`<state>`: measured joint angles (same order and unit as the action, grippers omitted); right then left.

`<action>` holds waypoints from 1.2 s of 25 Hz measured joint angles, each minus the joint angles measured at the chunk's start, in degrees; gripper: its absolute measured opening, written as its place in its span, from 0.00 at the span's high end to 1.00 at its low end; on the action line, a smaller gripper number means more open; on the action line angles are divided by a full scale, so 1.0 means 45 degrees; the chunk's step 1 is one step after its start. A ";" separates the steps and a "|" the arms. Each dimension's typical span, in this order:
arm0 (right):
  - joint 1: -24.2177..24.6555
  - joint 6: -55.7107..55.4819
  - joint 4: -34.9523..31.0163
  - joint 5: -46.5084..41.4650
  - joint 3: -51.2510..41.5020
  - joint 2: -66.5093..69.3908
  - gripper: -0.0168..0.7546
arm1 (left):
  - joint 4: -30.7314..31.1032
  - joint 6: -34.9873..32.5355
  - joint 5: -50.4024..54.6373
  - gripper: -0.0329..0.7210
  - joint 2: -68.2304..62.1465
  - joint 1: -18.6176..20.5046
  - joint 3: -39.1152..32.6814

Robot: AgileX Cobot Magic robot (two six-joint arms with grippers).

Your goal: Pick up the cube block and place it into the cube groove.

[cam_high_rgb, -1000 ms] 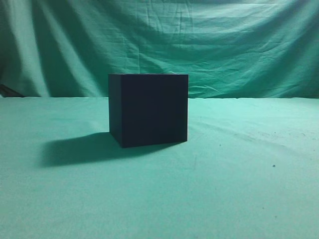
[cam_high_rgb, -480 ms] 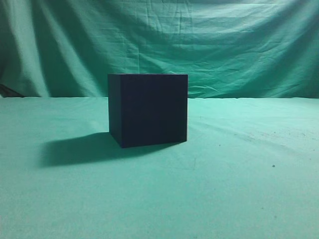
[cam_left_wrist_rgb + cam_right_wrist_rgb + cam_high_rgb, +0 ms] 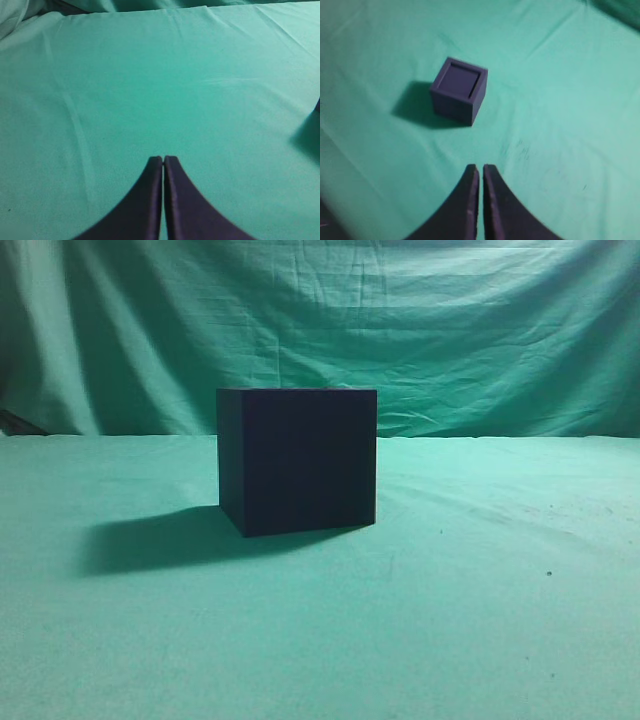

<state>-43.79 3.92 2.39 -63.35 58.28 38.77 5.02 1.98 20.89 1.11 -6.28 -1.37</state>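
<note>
The cube groove (image 3: 297, 462), a large dark navy box, stands on the green cloth in the middle of the exterior view. In the right wrist view it (image 3: 459, 97) sits ahead and left of my right gripper (image 3: 480, 167), which is shut, empty and well apart from it. A flat purple square face (image 3: 458, 80) lies just below the box's top rim. I cannot tell whether that is the cube block's top or the recess floor. No separate small cube shows anywhere. My left gripper (image 3: 163, 158) is shut and empty over bare cloth.
Green cloth (image 3: 480, 620) covers the table and hangs as a backdrop behind it. The box casts a shadow (image 3: 150, 540) to its left. A dark sliver of the box (image 3: 318, 105) and its shadow touch the right edge of the left wrist view.
</note>
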 joint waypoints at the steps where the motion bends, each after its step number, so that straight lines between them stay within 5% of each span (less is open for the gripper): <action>1: 0.0000 0.0292 0.0058 0.0171 0.0000 0.0000 0.98 | 0.0000 0.0000 0.0000 0.96 0.0000 0.0000 0.0000; 5: 0.0137 0.0612 0.0339 0.0672 -0.0020 -0.0291 0.98 | 0.0000 0.0000 0.0000 0.96 0.0000 0.0000 0.0000; 9: 0.1520 0.0663 0.0233 0.2548 -0.0924 -0.1416 0.98 | 0.0000 0.0000 0.0000 0.96 0.0000 0.0000 0.0000; 21: 0.7530 0.0663 -0.1035 0.8730 -0.8436 -0.6797 0.98 | 0.0000 0.0000 0.0000 0.96 0.0000 0.0000 0.0000; 30: 0.9109 0.0663 -0.1493 1.0534 -1.2991 -0.8745 0.98 | 0.0000 0.0000 0.0000 0.96 0.0000 0.0000 0.0000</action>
<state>-2.80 6.91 -4.33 -15.94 -0.18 -0.58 5.02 1.98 20.89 1.11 -6.28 -1.37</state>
